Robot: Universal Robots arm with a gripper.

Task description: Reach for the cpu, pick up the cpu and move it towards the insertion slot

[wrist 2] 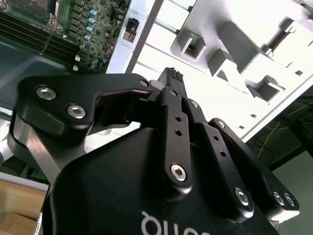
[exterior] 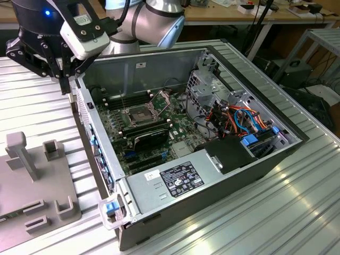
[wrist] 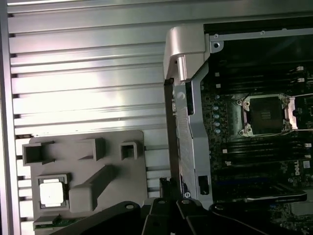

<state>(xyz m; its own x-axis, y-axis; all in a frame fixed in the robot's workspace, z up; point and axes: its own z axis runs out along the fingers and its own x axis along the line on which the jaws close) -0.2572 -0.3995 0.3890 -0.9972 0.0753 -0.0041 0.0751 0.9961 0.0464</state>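
- Cpu (wrist: 52,192): small square chip with a pale silver face. It lies flat in a square recess of the grey fixture (wrist: 88,161), outside the case (exterior: 212,175), probably seated so it can be taken from above.
- Slot (wrist: 264,115): silver frame round a dark centre, on the board inside the case. It looks uncovered and ready to receive.
- Gripper (wrist 2: 171,77): fingers drawn together with nothing between them. It hangs by the case's wall, well apart from the cpu.

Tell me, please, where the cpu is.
In the first wrist view, the cpu sits in a recess of the grey fixture plate beside the computer case.
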